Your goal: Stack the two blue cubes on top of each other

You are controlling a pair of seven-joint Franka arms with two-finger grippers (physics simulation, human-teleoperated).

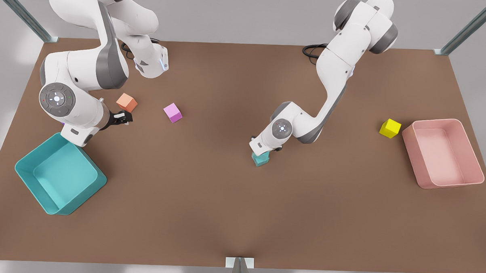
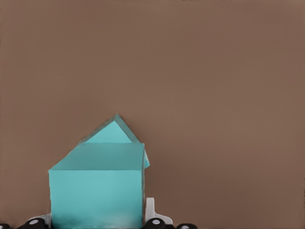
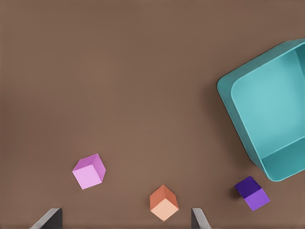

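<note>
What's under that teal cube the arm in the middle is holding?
A second teal cube peeks out beneath the held cube, turned differently. The left gripper hides most of it, so contact is unclear.

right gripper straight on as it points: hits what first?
Likely the orange cube, lying off-centre between the right gripper's open fingertips. Depth unclear: it could land on bare table beside it.

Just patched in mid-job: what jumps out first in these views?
Mid-table, the left gripper sits on a small matte teal cube directly above the second small teal cube. At the front view's left, the right gripper hangs with open fingers near the small orange cube, beside the large teal bin. A pink bin stands far right.
</note>
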